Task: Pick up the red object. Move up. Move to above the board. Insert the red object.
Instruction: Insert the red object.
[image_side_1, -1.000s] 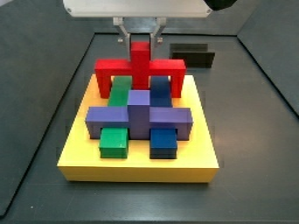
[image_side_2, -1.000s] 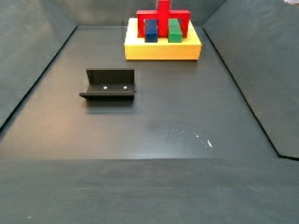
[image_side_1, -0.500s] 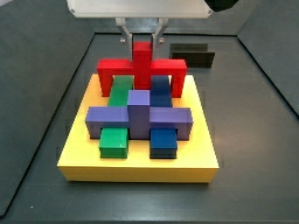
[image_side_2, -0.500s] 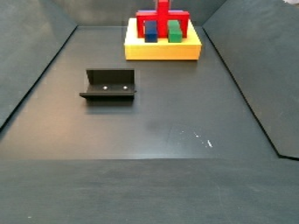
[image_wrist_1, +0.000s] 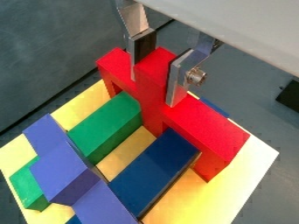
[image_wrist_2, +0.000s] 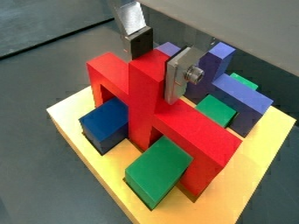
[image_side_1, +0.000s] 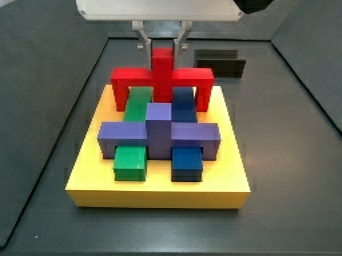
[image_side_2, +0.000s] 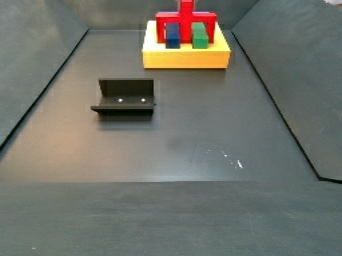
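Note:
The red object (image_side_1: 162, 78) stands on the far end of the yellow board (image_side_1: 160, 190). Its two legs straddle the green bar (image_wrist_1: 111, 127) and the blue bar (image_wrist_1: 170, 166). My gripper (image_side_1: 162, 45) comes straight down from above, its silver fingers on either side of the upright red stem. In both wrist views the gripper (image_wrist_1: 160, 74) (image_wrist_2: 158, 70) is shut on the stem of the red object (image_wrist_1: 193, 122) (image_wrist_2: 176, 131). The purple block (image_side_1: 160, 130) sits mid-board, in front of the red object. In a side view the board (image_side_2: 185, 58) is at the far end of the floor.
The dark fixture (image_side_2: 124, 98) stands on the grey floor well away from the board; it also shows behind the board as the fixture (image_side_1: 221, 62). Dark walls enclose the floor on both sides.

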